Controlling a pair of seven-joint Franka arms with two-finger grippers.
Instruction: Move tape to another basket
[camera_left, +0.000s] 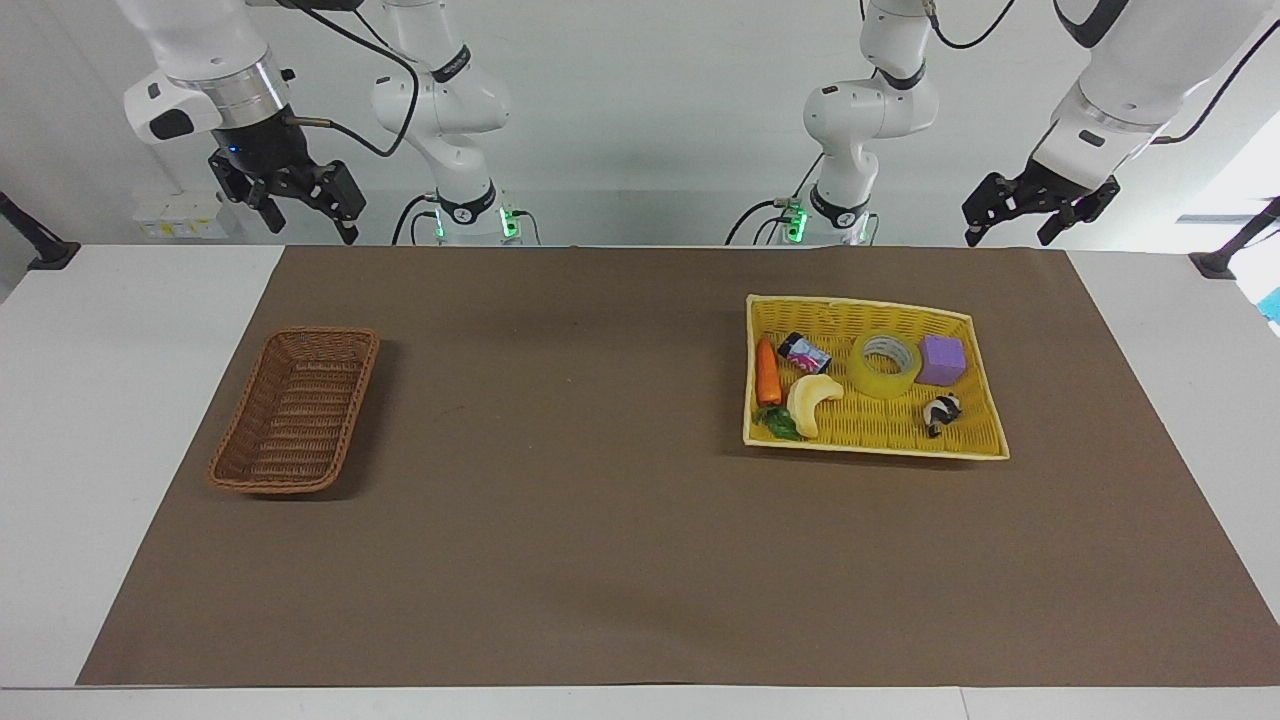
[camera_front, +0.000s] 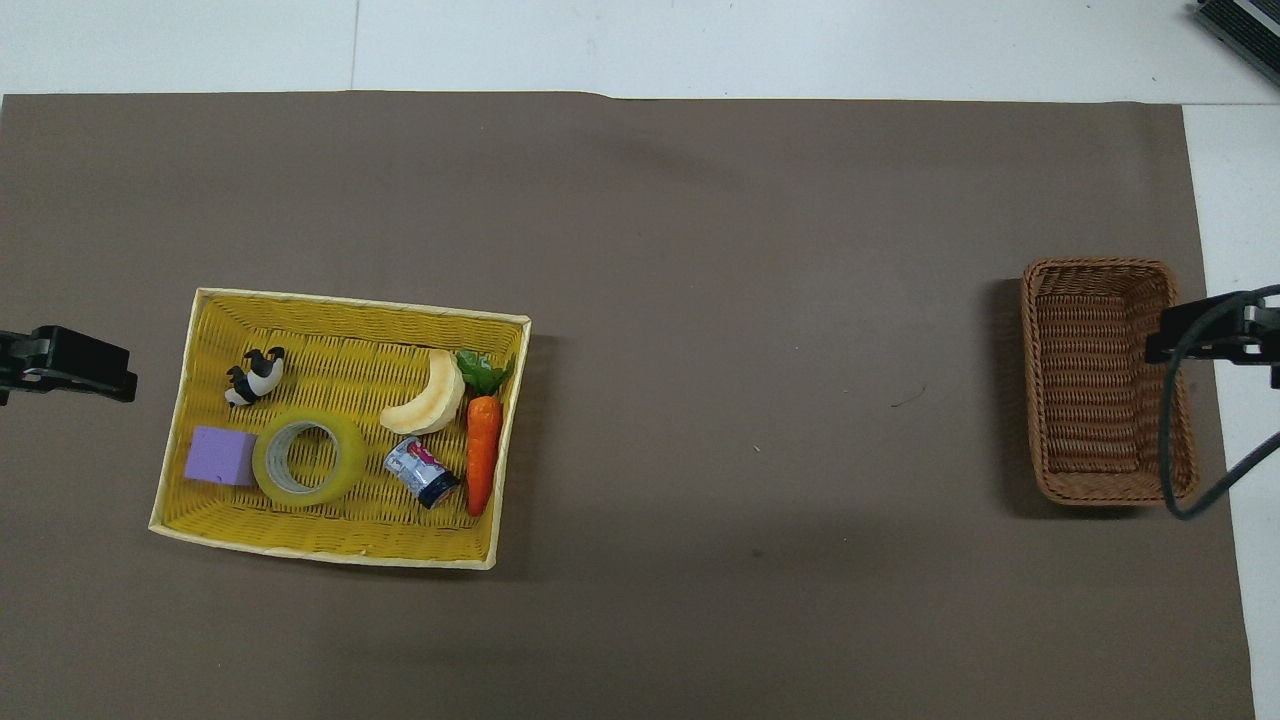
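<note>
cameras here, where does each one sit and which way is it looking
Facing view: high across the table, looking at the robots; both arms show at the top, left gripper and right gripper raised and open.
Overhead view: high above the robots' end, looking forward and steeply down; only the left gripper's tip and right gripper's tip show at the edges.
Shared: the tape in the yellow tray, and the wicker basket, half a turn apart.

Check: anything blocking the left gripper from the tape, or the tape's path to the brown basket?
Nothing visible. The tape lies flat in the yellow tray, top exposed, purple block beside it. The left gripper hangs open, raised. Bare mat runs to the empty basket. The right gripper waits open.
</note>
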